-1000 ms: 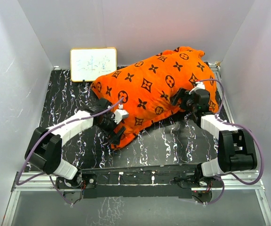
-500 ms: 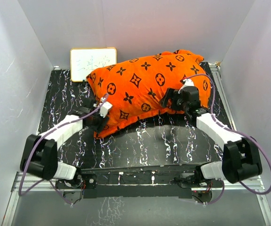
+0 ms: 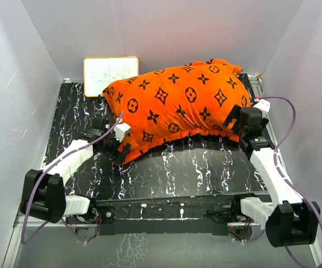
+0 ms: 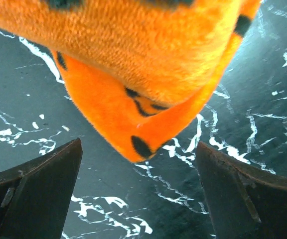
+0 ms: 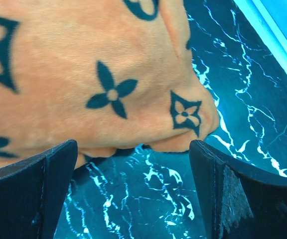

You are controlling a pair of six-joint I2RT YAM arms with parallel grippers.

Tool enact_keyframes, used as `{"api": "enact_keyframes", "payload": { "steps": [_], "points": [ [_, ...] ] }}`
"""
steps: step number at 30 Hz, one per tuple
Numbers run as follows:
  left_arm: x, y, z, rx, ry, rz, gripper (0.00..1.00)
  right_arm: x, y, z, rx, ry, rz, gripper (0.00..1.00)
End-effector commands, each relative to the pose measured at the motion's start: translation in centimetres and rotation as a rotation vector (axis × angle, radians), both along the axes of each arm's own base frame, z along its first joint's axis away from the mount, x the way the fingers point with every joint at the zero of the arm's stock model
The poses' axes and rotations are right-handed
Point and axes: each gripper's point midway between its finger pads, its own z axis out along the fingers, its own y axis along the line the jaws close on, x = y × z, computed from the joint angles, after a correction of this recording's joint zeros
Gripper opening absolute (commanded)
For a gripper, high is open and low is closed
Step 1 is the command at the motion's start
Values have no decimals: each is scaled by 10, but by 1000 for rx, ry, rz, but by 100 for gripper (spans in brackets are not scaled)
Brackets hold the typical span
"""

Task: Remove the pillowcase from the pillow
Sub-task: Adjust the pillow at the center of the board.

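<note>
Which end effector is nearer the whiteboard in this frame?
Left. The left end effector sits at the near-left corner of the pillowcase, in front of the whiteboard; the right end effector is across at its right edge.

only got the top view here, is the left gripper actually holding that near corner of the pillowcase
observer: no. The left wrist view shows the left gripper open, with the pillowcase corner sitting between its fingers and touching neither.
operator: ok and the right one, has it got any fabric
observer: none. The right wrist view shows the right gripper open too, the pillowcase edge lying ahead of its fingers, with the table showing between them.
</note>
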Motion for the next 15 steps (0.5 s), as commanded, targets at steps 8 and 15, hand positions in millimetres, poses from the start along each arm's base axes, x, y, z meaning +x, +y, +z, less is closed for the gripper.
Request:
{"api": "enact_keyframes", "payload": {
  "steps": [8, 15],
  "points": [
    [16, -21, -10, -99, 58, 35, 97, 30, -49, -26, -56, 89, -106, 98],
    [39, -25, -32, -92, 61, 50, 67, 45, -43, -42, 72, 61, -67, 98]
  ]
}}
